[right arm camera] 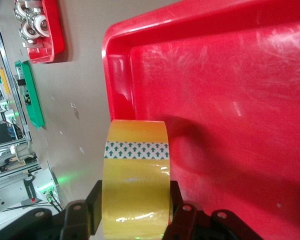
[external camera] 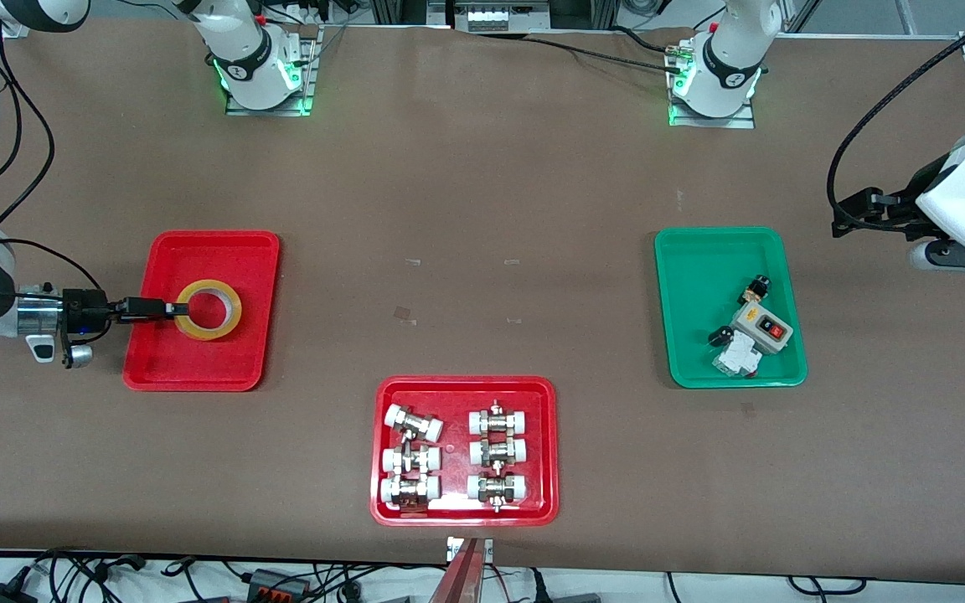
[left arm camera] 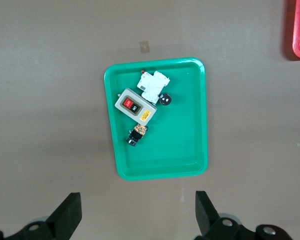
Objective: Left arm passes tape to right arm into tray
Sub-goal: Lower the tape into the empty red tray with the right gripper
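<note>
The yellow tape [external camera: 208,286] lies level inside the outline of the plain red tray [external camera: 198,362], at the right arm's end of the table. My right gripper [external camera: 181,309] reaches in from the tray's side and is shut on the roll's rim. In the right wrist view the tape [right arm camera: 136,175] fills the gap between the black fingers [right arm camera: 80,215] of the right gripper [right arm camera: 135,202], with the tray floor [right arm camera: 230,100] under it. I cannot tell whether the roll touches the floor. My left gripper [external camera: 844,214] hangs open and empty over bare table beside the green tray [external camera: 717,260]; the left gripper [left arm camera: 137,212] holds nothing.
The green tray [left arm camera: 185,145] holds a switch box [left arm camera: 135,106] and small electrical parts. A second red tray [external camera: 466,385] with several white-capped metal fittings sits nearer the front camera, at mid-table. Cables trail along the table's front edge.
</note>
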### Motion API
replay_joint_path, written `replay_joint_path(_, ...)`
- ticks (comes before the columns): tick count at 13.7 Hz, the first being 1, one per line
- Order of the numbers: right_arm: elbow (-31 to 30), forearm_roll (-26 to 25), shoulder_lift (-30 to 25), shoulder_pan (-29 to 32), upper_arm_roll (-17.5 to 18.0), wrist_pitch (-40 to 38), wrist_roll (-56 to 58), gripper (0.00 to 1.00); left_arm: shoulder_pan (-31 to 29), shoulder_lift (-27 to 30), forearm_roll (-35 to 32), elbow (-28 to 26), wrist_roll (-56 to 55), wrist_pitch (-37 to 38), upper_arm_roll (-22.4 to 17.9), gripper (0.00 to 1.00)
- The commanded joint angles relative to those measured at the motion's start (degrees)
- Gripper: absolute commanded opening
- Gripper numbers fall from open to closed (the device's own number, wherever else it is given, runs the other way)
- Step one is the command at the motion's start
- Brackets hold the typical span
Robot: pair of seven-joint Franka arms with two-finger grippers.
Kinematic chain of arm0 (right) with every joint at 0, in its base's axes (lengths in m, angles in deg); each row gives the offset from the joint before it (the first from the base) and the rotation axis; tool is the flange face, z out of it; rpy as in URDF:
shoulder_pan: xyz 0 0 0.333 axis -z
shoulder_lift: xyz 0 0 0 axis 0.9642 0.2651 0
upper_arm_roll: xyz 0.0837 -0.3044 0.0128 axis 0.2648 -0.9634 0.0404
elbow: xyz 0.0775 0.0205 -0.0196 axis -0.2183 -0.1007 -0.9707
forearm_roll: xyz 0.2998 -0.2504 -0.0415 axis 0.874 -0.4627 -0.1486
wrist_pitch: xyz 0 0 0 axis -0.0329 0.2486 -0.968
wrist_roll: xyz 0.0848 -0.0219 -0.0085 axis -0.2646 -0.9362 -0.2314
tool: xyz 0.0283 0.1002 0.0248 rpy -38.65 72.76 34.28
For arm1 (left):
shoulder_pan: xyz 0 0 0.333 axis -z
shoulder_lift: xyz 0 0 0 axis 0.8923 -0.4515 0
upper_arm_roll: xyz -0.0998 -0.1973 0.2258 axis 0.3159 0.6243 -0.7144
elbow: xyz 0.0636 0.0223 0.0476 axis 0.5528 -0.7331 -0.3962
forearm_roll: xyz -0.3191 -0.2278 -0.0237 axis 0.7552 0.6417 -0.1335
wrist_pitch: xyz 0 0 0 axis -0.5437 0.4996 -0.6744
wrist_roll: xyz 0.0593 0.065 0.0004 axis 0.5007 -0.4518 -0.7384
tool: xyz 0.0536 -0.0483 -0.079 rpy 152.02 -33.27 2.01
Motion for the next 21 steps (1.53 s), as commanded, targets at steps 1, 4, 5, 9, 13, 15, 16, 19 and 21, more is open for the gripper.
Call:
replay_joint_path(1, 0.45, -0.08, 0.52, 1.42, 1.04, -0.92, 1.55, 0.92, 0.22, 0.74, 1.42, 0.8, -0.37, 1.41, -0.01, 1.0)
replay_joint_path(4, 0.45, -1.47, 0.35, 0.98, 0.95, -0.48, 1.63, 1.0, 0.05, 0.66, 1.51, 0.8, -0.37, 1.58, -0.1, 1.0)
replay_joint_path(5, 0.45, -3.66, 0.17, 0.72, 0.95, 0.13, 1.55, 1.0, 0.13, 0.66, 1.51, 0.8, -0.37, 1.49, -0.1, 1.0)
replay_joint_path(9, 0.62, -10.87, -1.93, -1.56, 0.95, 2.6, 0.76, 1.0, 0.13, 0.66, 1.51, 0.8, -0.55, 1.49, -0.01, 1.0)
replay_joint_path(13, 0.63, -19.38, -5.01, -5.6, 0.95, 4.53, -1.7, 1.0, 0.22, 0.48, 1.77, 0.97, -0.55, 1.23, -0.01, 1.0)
replay_joint_path(15, 0.63, -25.01, -7.12, -7.45, 0.95, 5.93, -3.02, 1.0, 0.22, 0.48, 1.86, 0.89, -0.28, 1.23, -0.01, 1.0)
replay_joint_path(16, 0.63, -26.69, -8.08, -8.07, 0.95, 5.94, -4.07, 1.0, 0.22, 0.48, 1.86, 0.97, 0.07, 1.23, -0.01, 1.0)
replay_joint_path(19, 1.06, -31.17, -12.47, -10.87, 1.04, 5.5, -13.45, 1.0, 0.13, 0.48, 2.39, 0.88, 0.25, 0.97, -0.01, 1.0)
replay_joint_path(21, 2.55, -35.13, -15.29, -13.34, 1.04, 4.37, -22.14, 1.0, 1.09, 1.35, 2.74, 0.88, 0.25, 1.58, -0.36, 1.0)
